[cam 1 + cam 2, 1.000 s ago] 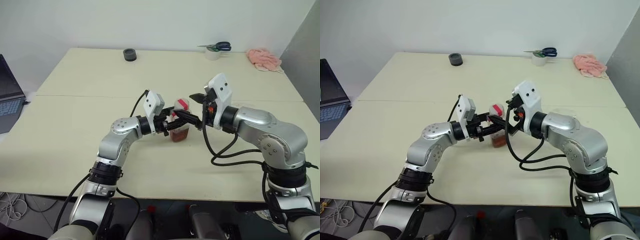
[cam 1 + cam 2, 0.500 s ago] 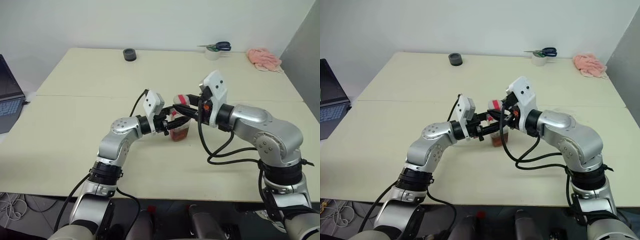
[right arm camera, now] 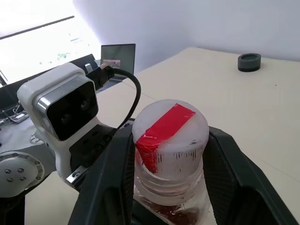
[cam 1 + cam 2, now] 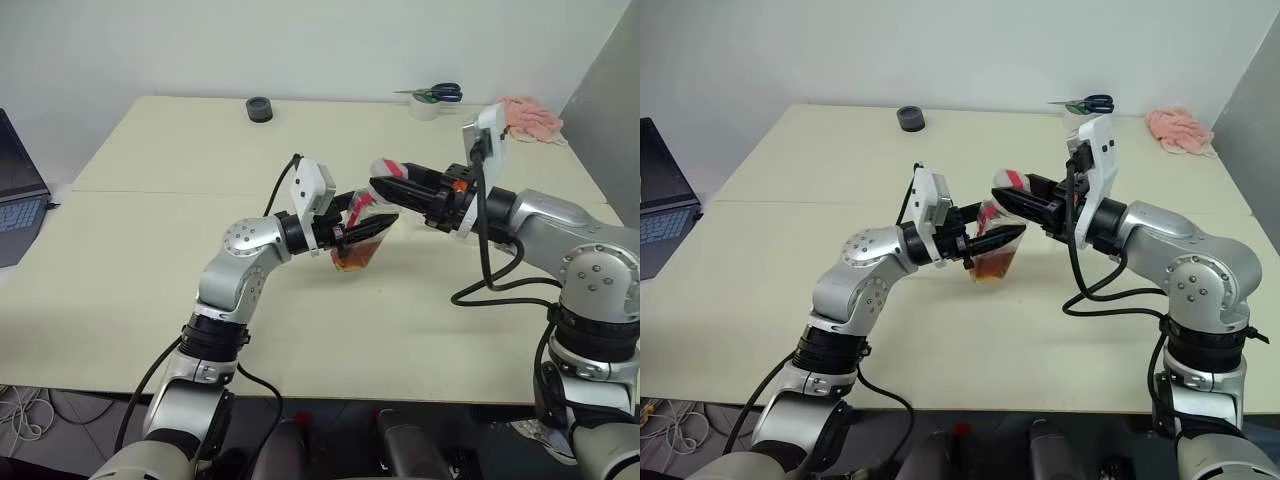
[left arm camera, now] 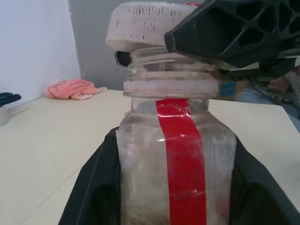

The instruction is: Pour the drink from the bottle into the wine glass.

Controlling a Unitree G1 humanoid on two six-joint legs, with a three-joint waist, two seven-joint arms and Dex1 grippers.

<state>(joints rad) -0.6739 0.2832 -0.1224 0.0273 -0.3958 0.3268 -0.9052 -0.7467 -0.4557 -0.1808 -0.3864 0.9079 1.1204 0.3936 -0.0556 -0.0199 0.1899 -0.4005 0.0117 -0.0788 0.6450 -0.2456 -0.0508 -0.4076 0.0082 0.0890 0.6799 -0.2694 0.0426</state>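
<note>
My left gripper [image 4: 362, 233] is shut on the bottle [image 5: 174, 154], a small clear one with a red label strip, and holds it tilted over the middle of the table [image 4: 150, 250]. The reddish-brown drink [image 4: 352, 261] pools in its low end. My right gripper [image 4: 386, 186] comes in from the right, shut on the whitish, red-taped cap [image 3: 169, 126]. The cap sits just above the bottle's neck, whose threads are bare in the left wrist view. The wine glass is out of view.
A black tape roll [image 4: 259, 109] lies at the back of the table. Scissors on a white roll [image 4: 432, 97] and a pink cloth [image 4: 527, 115] are at the back right. A laptop [image 4: 18, 195] sits past the left edge.
Both hands rose. The right gripper closed on the cap and its arm swung out to the right. The bottle went from upright on the table to lifted and tilted.
</note>
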